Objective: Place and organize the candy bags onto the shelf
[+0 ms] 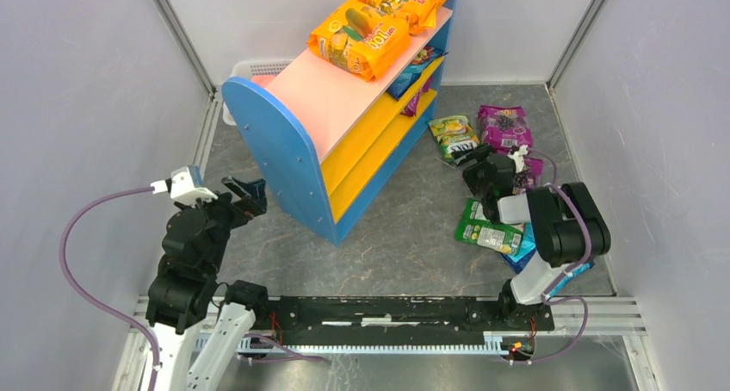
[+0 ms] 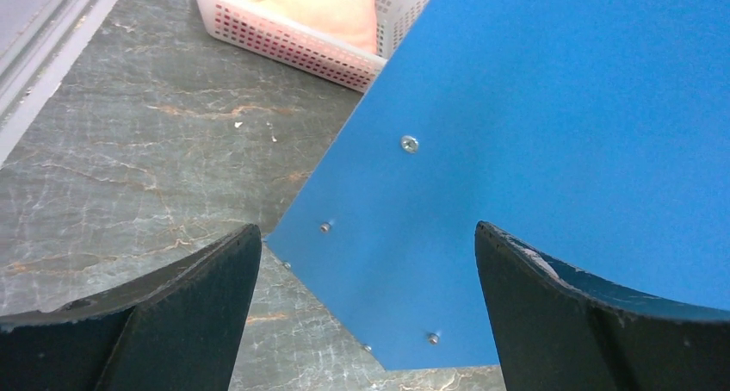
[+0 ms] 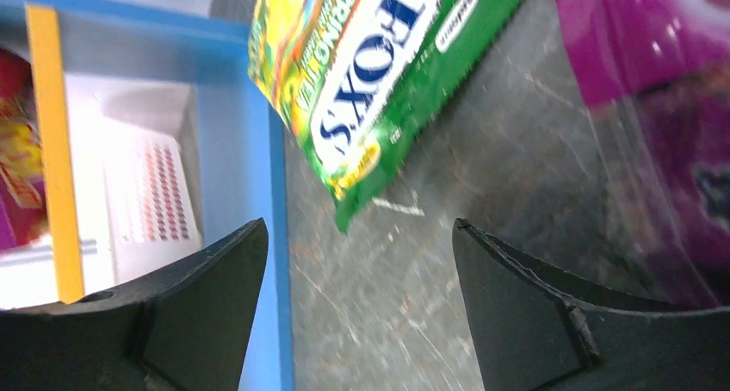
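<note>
The shelf has blue sides, a pink top and yellow boards. Two orange candy bags lie on its top; a blue bag and a purple one sit on the inner shelves. On the floor lie a green bag, a purple bag, another green bag and a blue bag. My right gripper is open and empty just above the floor, the green bag and purple bag ahead of it. My left gripper is open and empty beside the shelf's blue side panel.
A white slatted basket holding something pale orange stands behind the shelf at the back left. Grey walls close in on both sides. The shelf's blue lower edge is close to my right gripper's left finger.
</note>
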Tool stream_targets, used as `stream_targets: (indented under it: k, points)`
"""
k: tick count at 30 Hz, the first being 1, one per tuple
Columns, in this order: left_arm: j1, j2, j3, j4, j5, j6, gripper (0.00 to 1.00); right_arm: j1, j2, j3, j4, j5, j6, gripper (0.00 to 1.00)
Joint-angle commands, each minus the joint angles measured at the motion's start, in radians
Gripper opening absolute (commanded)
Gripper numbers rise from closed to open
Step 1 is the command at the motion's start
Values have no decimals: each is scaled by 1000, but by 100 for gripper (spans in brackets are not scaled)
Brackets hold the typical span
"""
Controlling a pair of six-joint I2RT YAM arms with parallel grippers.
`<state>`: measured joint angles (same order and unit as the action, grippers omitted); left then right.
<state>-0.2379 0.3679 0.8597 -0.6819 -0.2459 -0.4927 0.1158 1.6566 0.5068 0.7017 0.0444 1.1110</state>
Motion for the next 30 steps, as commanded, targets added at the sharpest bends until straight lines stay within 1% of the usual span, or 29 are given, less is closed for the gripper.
stream_targets:
  k: [1, 5, 8, 10, 14, 17, 20, 22, 25, 27, 30]
  points:
    - [-1, -34, 8, -25, -95, 24, 100, -1, 84, 61, 152, 124, 130, 85]
    - [3, -101, -31, 20, -117, 16, 100, -2, 161, 108, 159, 143, 180, 85]
    - [25, -119, -35, 24, -133, 24, 100, -1, 225, 137, 193, 146, 224, 84]
    - [44, -117, -41, 22, -116, 30, 100, 0, 255, 145, 222, 153, 251, 83]
    - [62, -97, -44, 22, -96, 32, 100, 2, 287, 159, 203, 184, 301, 80]
    - [68, -92, -45, 24, -96, 32, 100, 6, 297, 181, 160, 216, 298, 78]
    - [74, -93, -47, 24, -96, 32, 100, 7, 322, 195, 164, 227, 290, 70]
    - [77, -95, -48, 23, -96, 31, 100, 6, 341, 191, 211, 220, 290, 66]
    - [82, -96, -48, 23, -98, 30, 100, 8, 362, 186, 281, 211, 282, 54]
    - [85, -100, -49, 23, -98, 29, 100, 8, 374, 198, 294, 200, 271, 48]
    - [85, -101, -54, 24, -101, 26, 100, 8, 369, 206, 314, 176, 242, 34]
